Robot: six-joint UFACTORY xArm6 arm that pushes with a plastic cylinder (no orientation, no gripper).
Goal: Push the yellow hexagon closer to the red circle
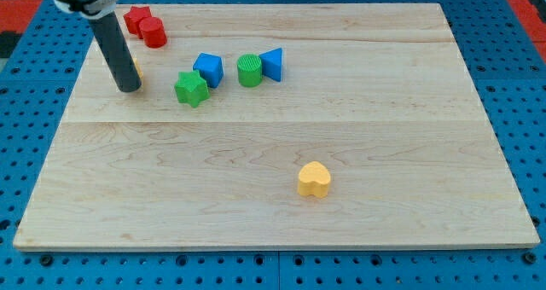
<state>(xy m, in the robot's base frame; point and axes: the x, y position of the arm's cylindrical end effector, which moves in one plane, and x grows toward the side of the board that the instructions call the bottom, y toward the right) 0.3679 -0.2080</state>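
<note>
My tip [128, 87] rests on the wooden board [358, 136] at the view's upper left. The yellow hexagon [136, 67] peeks out just behind my rod, touching it. The red circle [153, 33] sits close above, beside a red star [137, 19], and my rod has no fingers to open or close.
</note>
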